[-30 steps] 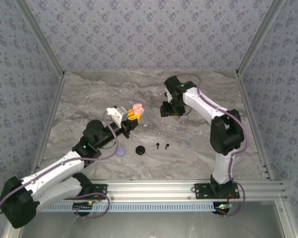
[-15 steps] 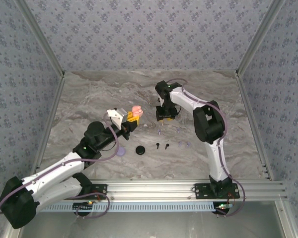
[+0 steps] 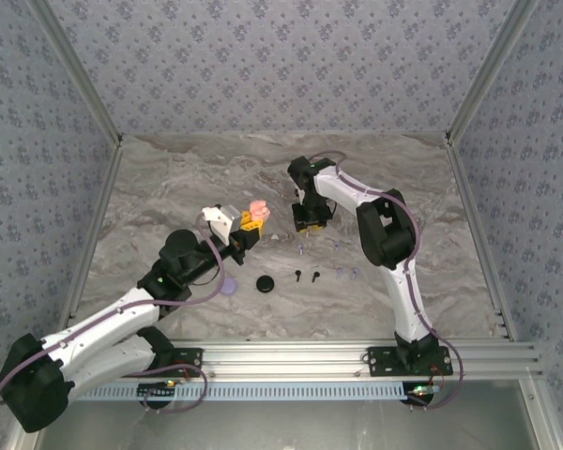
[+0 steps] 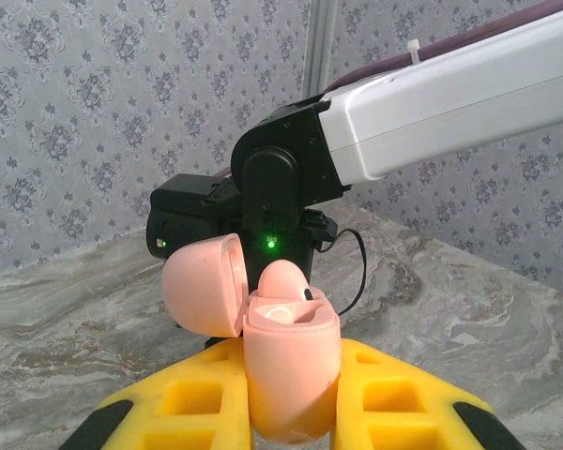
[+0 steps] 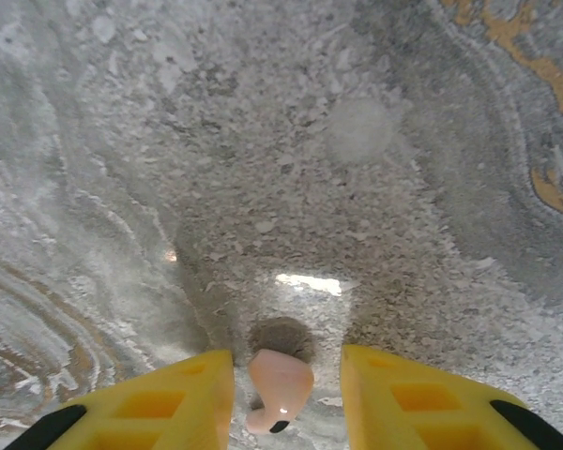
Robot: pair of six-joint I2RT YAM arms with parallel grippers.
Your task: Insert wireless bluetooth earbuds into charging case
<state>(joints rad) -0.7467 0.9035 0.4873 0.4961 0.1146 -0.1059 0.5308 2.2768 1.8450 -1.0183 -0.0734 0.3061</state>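
Markings log: nothing legible.

I read no text, label, brand or number anywhere. The pink case [image 4: 291, 366] clamped in my left gripper [image 4: 287, 380] is plain on its body and open lid, and the yellow fingers [image 4: 183, 403] carry no print. The white shell of my right arm [image 4: 450, 112] is unmarked. The nearest thing to a sign is a small green light [image 4: 271, 243], lit on that arm's black housing [image 4: 263, 202].

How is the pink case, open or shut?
Open. The pink case in the left gripper has its lid swung back sideways.
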